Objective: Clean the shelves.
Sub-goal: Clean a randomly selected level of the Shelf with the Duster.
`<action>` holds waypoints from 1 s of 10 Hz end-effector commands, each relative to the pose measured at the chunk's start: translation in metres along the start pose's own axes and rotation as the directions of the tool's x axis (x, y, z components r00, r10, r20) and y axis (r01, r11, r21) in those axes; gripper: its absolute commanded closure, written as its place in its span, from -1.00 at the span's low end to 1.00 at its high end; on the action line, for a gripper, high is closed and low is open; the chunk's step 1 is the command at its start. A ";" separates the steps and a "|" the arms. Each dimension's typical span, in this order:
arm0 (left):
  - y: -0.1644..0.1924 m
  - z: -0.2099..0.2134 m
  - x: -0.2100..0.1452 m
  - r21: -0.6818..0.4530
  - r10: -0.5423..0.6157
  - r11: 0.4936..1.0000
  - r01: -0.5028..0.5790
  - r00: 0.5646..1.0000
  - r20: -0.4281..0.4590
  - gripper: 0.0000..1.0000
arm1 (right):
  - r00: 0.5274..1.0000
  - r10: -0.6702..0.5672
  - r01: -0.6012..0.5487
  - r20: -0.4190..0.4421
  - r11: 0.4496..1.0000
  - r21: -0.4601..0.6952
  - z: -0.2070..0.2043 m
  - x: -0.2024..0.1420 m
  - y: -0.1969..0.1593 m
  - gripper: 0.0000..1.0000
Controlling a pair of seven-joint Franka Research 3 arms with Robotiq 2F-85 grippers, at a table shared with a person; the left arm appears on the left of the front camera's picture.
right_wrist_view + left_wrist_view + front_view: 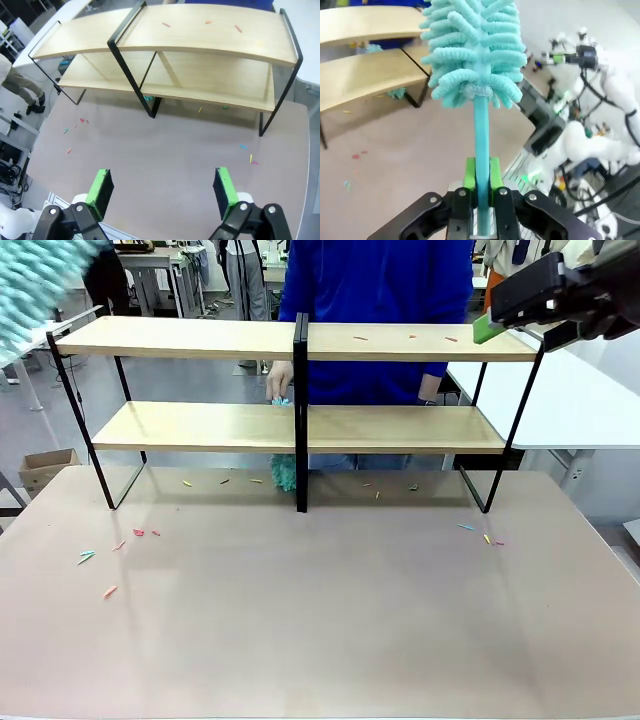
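The shelves (300, 340) stand at the far side of the table: two light-wood boards in a black frame with a central post. They also appear from above (200, 35) and at the upper left (365, 50). Small coloured scraps (207, 22) lie on the top board's right half. My left gripper (481, 182) is shut on the handle of a turquoise fluffy duster (475, 50). The duster shows blurred above the rack's left end (30, 290). My right gripper (161, 189) is open and holds nothing. It hovers high by the rack's right end (497, 322).
A person in blue stands behind the rack, one hand (279, 380) near the central post above another teal duster head (284, 472). Coloured scraps lie on the tabletop at the left (110, 590) and right (487, 538). A white table (560, 400) stands at the right.
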State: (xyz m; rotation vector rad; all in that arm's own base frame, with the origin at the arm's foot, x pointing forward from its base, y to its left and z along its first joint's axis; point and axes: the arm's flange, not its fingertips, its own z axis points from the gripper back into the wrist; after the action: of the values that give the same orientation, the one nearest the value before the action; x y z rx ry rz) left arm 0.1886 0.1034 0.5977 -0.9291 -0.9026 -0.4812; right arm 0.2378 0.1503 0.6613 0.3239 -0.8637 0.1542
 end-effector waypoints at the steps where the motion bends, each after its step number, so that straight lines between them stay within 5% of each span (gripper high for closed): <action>1: -0.013 0.047 -0.019 0.063 0.157 0.984 -0.166 0.979 0.128 0.74 | 1.000 -0.002 0.002 0.001 1.000 0.000 0.000 0.000 0.000 -1.00; 3: 0.008 0.083 -0.030 0.031 0.278 0.956 -0.291 0.936 0.218 0.74 | 1.000 -0.002 0.002 0.001 1.000 0.000 0.000 0.000 0.000 -1.00; 4: 0.027 0.088 -0.037 -0.017 0.412 0.905 -0.424 0.870 0.271 0.74 | 1.000 -0.002 0.002 0.001 1.000 0.000 0.000 0.000 0.000 -1.00; 5: -0.004 0.075 -0.030 0.063 0.211 0.972 -0.225 0.960 0.183 0.74 | 1.000 -0.002 0.002 0.001 1.000 0.000 0.000 0.000 0.000 -1.00; 10: -0.004 0.075 -0.030 0.063 0.211 0.972 -0.225 0.960 0.183 0.74 | 1.000 -0.002 0.002 0.001 1.000 0.000 0.000 0.000 0.000 -1.00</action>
State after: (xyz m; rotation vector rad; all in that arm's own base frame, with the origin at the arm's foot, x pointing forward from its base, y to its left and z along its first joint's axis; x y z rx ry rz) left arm 0.1380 0.1627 0.5944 -0.9806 -0.9335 -0.1592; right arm 0.2378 0.1504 0.6614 0.3238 -0.8637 0.1543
